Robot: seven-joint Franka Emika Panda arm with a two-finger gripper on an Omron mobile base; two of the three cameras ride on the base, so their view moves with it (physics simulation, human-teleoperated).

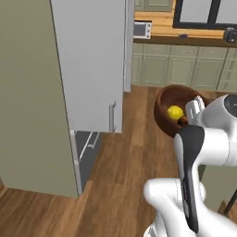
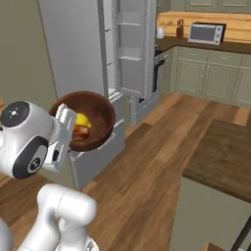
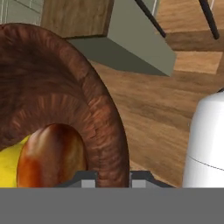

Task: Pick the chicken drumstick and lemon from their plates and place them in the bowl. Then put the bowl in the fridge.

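Mid-frame, the white arm's claw (image 3: pixel 113 179) pinches the rim of the deep reddish-brown wooden bowl (image 2: pixel 98 115), carrying the yellow lemon (image 1: pixel 175 112) and golden-brown drumstick (image 3: pixel 50 155) clear of the floor toward the open grey fridge (image 2: pixel 130 49), upper left.

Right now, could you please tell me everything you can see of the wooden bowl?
The bowl is deep, round and thick-walled, of dark reddish-brown grained wood. It is held in the air above the wooden floor, tilted, beside the fridge with its door standing open. The gripper is shut on its rim, one finger inside and one outside. Inside lie the yellow lemon and the golden-brown chicken drumstick, touching each other.
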